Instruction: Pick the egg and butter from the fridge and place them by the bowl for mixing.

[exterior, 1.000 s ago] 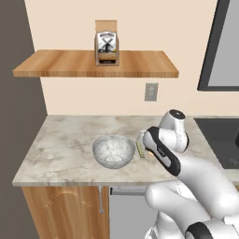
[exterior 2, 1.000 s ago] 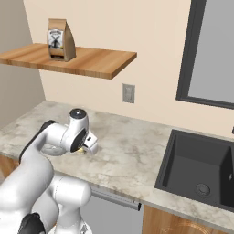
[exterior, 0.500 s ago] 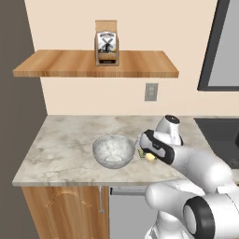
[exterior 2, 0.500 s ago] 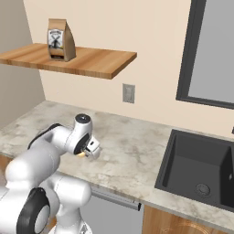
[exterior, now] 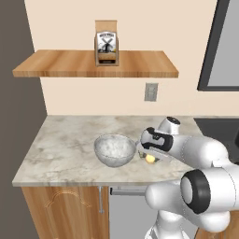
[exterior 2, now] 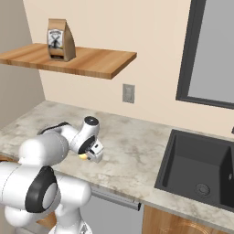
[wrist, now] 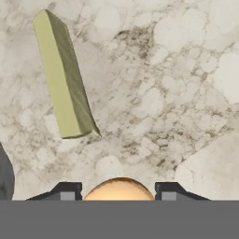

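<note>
Egg [exterior: 150,158], a small pale-yellow rounded ball, is now seen lower than a second ago: it has been brought down with the hand until it sits at the level of the marbled grey countertop [exterior: 60,149], just right of the round translucent grey-white glassy bowl [exterior: 115,150]. Over the same second the white arm has been folded forward and down, the bowl has been nudged slightly, and the wooden shelf [exterior: 93,65] and the brown paper bag [exterior: 106,43] on it have stayed in place.

In the left base view the two-finger gripper [exterior: 150,158] is found close beside the bowl's right rim, pointed down at the counter. In the right base view the gripper [exterior 2: 87,156] is seen low over the counter, well left of the dark sink [exterior 2: 201,169], with the egg [exterior 2: 83,156] showing yellow beneath it.

In the hand view the egg [wrist: 118,188] is framed between the two dark fingertips [wrist: 65,191], the jaws partly apart and clamped on it. A thin olive-yellow butter stick [wrist: 63,77] lies flat on the marble to the upper left, apart from the egg.
</note>
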Motion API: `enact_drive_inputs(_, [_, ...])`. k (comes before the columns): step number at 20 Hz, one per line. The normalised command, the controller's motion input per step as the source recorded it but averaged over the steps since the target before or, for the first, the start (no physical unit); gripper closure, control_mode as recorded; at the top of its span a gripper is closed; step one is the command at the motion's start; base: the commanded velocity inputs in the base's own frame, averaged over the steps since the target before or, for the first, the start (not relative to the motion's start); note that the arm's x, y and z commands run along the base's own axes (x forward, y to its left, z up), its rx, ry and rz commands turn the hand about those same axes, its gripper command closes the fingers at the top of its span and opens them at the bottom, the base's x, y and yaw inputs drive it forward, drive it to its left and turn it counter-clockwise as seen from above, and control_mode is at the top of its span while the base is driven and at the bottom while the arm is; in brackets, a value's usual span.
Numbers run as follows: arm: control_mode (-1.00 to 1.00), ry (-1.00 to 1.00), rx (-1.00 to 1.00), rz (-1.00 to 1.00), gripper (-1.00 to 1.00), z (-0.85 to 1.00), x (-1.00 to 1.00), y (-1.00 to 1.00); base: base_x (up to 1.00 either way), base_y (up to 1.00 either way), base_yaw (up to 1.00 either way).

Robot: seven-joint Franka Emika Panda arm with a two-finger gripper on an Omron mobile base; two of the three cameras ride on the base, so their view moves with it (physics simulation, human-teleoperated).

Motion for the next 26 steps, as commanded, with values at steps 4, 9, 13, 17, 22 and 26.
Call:
enact_drive_inputs(4, [-1.00,0.00,0.03,0.00,1.00,-0.33,0.07,0.01,0.00,0.00,0.00])
enact_drive_inputs(9, [-1.00,0.00,0.04,0.00,1.00,-0.34,-0.11,0.12,0.00,0.00,0.00])
enact_drive_inputs(13, [-1.00,0.00,0.05,0.00,-1.00,-0.28,-0.09,0.17,0.00,0.00,0.00])
enact_drive_inputs(17, [-1.00,0.00,0.03,0.00,-1.00,-0.13,-0.04,0.03,0.00,0.00,0.00])
enact_drive_inputs(22, [-1.00,0.01,0.01,0.00,-1.00,-0.05,0.00,0.00,0.00,0.00,0.00])
enact_drive_inputs(26, [-1.00,0.00,0.01,0.00,-1.00,0.08,0.00,0.00,0.00,0.00,0.00])
